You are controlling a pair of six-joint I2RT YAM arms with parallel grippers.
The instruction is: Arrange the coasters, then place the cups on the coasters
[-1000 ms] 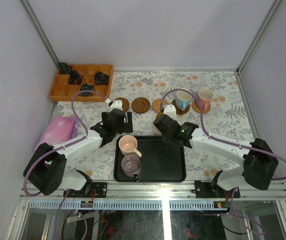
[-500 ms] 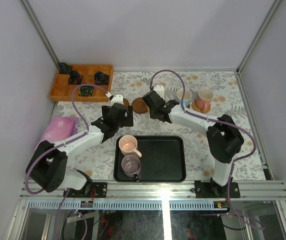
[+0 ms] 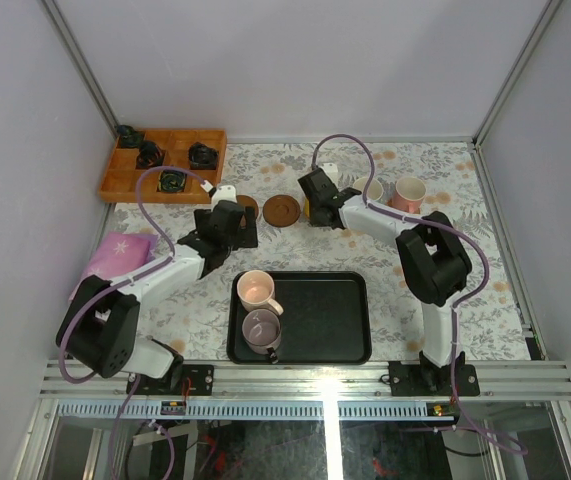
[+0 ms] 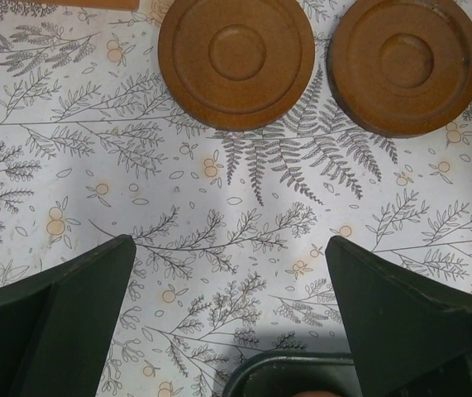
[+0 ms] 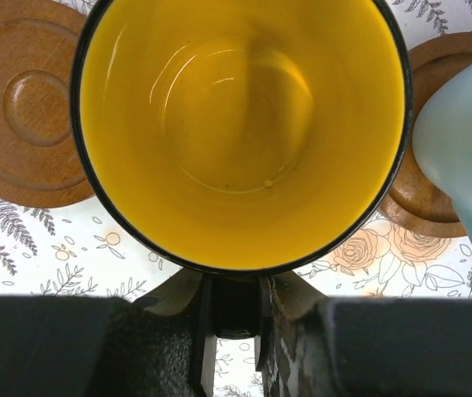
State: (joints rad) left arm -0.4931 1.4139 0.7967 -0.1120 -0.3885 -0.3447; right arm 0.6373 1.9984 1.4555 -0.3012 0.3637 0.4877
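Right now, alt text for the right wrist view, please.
A yellow cup, seen from above, fills the frame, gripped at its near side by the right pincer. A wooden coaster lies left; a pale blue cup stands on a second coaster at right.

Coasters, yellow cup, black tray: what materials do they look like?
The coasters look like wood: matte brown, turned concentric rings. The yellow cup is likely glazed ceramic: glossy interior with highlights, dark rim. The black tray is probably plastic: smooth, soft sheen, rounded raised rim; painted metal cannot be ruled out.
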